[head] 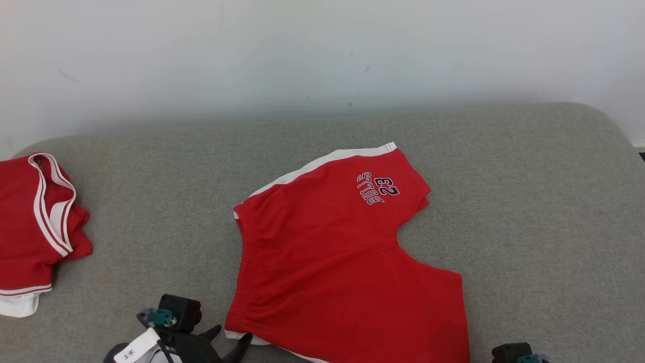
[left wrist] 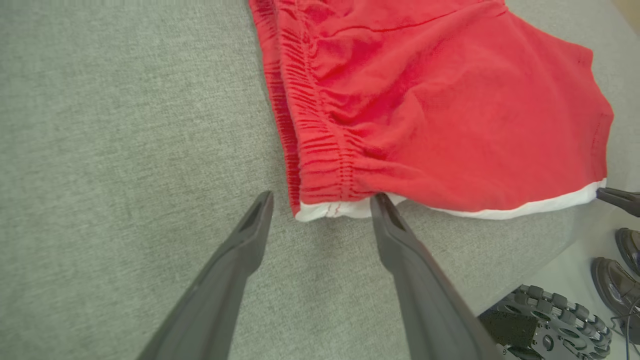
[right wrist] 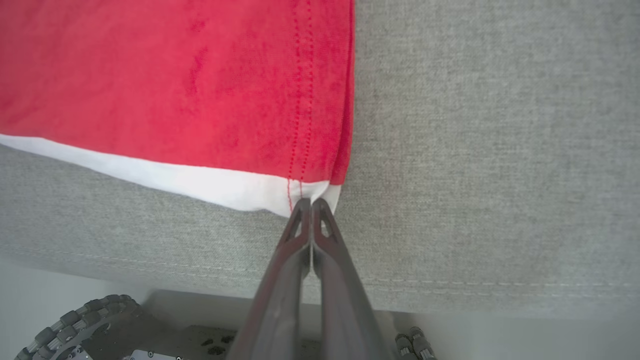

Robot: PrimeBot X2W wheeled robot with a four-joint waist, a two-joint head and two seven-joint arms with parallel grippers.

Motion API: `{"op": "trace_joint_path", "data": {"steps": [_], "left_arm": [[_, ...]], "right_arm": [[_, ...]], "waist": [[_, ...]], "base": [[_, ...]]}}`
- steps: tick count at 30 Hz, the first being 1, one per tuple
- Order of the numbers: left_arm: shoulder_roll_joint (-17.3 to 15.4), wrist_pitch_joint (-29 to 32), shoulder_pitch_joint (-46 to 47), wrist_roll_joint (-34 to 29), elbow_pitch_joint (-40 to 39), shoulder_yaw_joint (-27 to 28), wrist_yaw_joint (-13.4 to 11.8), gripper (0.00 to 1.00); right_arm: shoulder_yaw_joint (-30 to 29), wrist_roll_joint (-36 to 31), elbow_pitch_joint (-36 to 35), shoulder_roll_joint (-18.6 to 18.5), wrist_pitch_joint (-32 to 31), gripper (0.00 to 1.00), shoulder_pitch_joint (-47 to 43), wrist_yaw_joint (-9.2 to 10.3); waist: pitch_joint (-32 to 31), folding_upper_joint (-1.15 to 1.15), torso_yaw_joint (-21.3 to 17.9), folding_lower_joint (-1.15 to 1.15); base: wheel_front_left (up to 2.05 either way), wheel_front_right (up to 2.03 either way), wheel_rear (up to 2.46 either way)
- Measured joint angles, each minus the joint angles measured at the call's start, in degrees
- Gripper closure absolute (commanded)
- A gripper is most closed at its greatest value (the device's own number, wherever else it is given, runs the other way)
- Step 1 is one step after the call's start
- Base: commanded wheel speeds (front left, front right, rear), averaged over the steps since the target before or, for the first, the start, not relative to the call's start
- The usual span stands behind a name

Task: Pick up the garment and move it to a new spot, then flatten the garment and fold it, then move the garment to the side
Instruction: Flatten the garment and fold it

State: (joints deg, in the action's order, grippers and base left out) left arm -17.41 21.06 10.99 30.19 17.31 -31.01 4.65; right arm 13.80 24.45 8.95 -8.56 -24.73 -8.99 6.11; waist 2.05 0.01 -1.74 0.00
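Observation:
The garment (head: 332,252), red shorts with white trim and "BULLS 23" lettering, lies spread flat on the grey cushion (head: 529,212). My left gripper (head: 229,337) is open at the near left waistband corner. In the left wrist view that white-hemmed corner (left wrist: 330,210) sits between its spread fingertips (left wrist: 380,202), and the right tip touches the cloth. My right gripper (right wrist: 311,204) is shut, its tips pinched on the white hem at the near right corner (right wrist: 260,192). Its housing (head: 514,353) shows at the bottom edge of the head view.
A second red garment with white stripes (head: 35,227) lies bunched at the cushion's far left. A white wall (head: 322,50) stands behind. The cushion's front edge (right wrist: 450,285) is just under both grippers, with my wheeled base (left wrist: 545,320) and dark shoes (left wrist: 615,280) below.

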Motion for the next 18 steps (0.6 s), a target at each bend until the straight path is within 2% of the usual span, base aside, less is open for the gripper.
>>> {"op": "trace_joint_path", "data": {"steps": [5, 6, 7, 8, 10, 18], "left_arm": [[-1.4, -0.2, 0.0, -0.1, -0.9, -0.1, 0.5, 0.00], [-1.4, -0.2, 0.0, -0.1, -0.9, -0.2, 0.5, 0.12], [-1.4, -0.2, 0.0, -0.1, -1.0, -0.3, 0.6, 0.51], [-1.4, -0.2, 0.0, 0.0, -1.0, -0.4, 0.9, 0.71], [-1.2, -0.2, 0.0, 0.0, -1.0, -0.8, 0.9, 1.00], [-1.2, -0.2, -0.1, 0.4, -1.0, -0.9, 1.0, 1.00]], "right_arm": [[-0.1, -0.3, -0.1, 0.0, -0.1, 1.00, 0.0, 0.01], [-0.1, -0.3, -0.1, 0.0, -0.2, 1.00, 0.0, 0.01], [-0.2, -0.3, -0.2, 0.0, -0.5, 1.00, 0.0, 0.01], [-0.2, -0.3, -0.2, -0.1, -0.5, 1.00, 0.0, 0.01], [-0.2, -0.3, -0.3, -0.1, -0.5, 1.00, 0.0, 0.01], [-0.2, -0.3, -0.5, -0.1, -1.0, 1.00, 0.0, 0.02]], "waist": [[0.1, 0.00, -0.1, 0.00], [0.1, 0.00, -0.1, 0.00], [0.2, 0.00, -0.1, 0.00], [0.2, 0.00, 0.0, 0.00], [0.2, 0.00, 0.0, 0.00], [0.3, 0.00, 0.0, 0.00]], "base": [[0.00, 0.00, 0.00], [0.00, 0.00, 0.00], [0.00, 0.00, 0.00], [0.00, 0.00, 0.00], [0.00, 0.00, 0.00], [0.00, 0.00, 0.00]]}}
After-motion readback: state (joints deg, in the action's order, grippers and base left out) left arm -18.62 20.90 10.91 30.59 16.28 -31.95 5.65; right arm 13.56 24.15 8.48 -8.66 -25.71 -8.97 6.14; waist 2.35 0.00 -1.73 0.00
